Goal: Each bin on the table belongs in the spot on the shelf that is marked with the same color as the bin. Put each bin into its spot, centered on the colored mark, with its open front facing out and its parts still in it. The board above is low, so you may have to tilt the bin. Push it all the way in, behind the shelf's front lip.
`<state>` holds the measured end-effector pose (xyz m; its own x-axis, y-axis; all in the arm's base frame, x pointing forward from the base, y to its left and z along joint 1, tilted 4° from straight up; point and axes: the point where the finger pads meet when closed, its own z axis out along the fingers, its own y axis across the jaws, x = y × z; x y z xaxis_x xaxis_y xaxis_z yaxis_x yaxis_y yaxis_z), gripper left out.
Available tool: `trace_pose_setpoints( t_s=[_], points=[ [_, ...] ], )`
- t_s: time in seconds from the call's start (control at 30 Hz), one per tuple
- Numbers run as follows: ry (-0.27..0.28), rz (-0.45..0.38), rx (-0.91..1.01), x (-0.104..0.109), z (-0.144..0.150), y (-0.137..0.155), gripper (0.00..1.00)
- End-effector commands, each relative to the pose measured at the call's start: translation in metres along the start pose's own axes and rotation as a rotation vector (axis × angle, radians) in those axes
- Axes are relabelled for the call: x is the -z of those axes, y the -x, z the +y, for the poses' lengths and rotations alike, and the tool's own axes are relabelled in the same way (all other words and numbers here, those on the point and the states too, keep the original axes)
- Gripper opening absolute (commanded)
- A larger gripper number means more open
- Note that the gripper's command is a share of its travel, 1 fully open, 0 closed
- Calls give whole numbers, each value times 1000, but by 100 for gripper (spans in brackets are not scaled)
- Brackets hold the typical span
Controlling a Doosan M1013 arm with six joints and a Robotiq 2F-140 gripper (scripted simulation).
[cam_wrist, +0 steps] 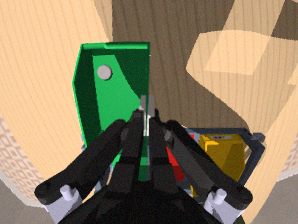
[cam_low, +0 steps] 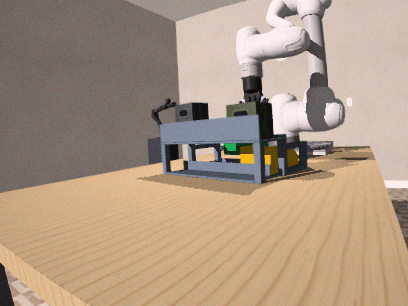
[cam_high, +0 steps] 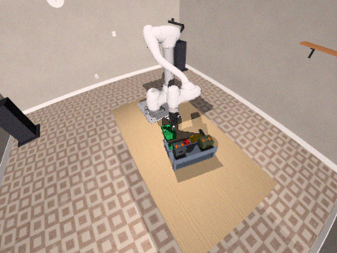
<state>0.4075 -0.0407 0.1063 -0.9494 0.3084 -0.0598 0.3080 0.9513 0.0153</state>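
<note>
My gripper (cam_high: 173,128) (cam_wrist: 147,103) points down and is shut on the right side wall of the green bin (cam_high: 168,131) (cam_wrist: 107,95). The bin hangs at the shelf's open side, its near end close to the shelf edge; a grey round part (cam_wrist: 104,72) lies in it. In the exterior view the fingertips are hidden behind a box. The yellow bin (cam_high: 195,138) (cam_low: 255,155) (cam_wrist: 227,152) sits in the blue-grey shelf (cam_high: 194,160) (cam_low: 210,131). A red patch (cam_high: 187,141) (cam_wrist: 175,165) shows between the two bins. Green also shows between my fingers, its source unclear.
A dark grey box (cam_high: 179,151) (cam_low: 193,112) and an olive box (cam_high: 206,142) (cam_low: 242,111) stand on top of the shelf as obstacles. The arm's grey base plate (cam_high: 152,116) lies behind the green bin on the wooden table (cam_high: 206,207) (cam_low: 200,225).
</note>
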Motion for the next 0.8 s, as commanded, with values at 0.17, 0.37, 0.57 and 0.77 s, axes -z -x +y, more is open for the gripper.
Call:
trace_pose_setpoints(
  t_s=[0.17,0.37,0.57,0.77],
  points=[
    [5,-9,-1,1,1,6,10],
    [5,-4,-1,1,1,6,10],
    [5,11,-1,2,1,7,10],
    [5,43,-1,3,1,8,10]
  ],
)
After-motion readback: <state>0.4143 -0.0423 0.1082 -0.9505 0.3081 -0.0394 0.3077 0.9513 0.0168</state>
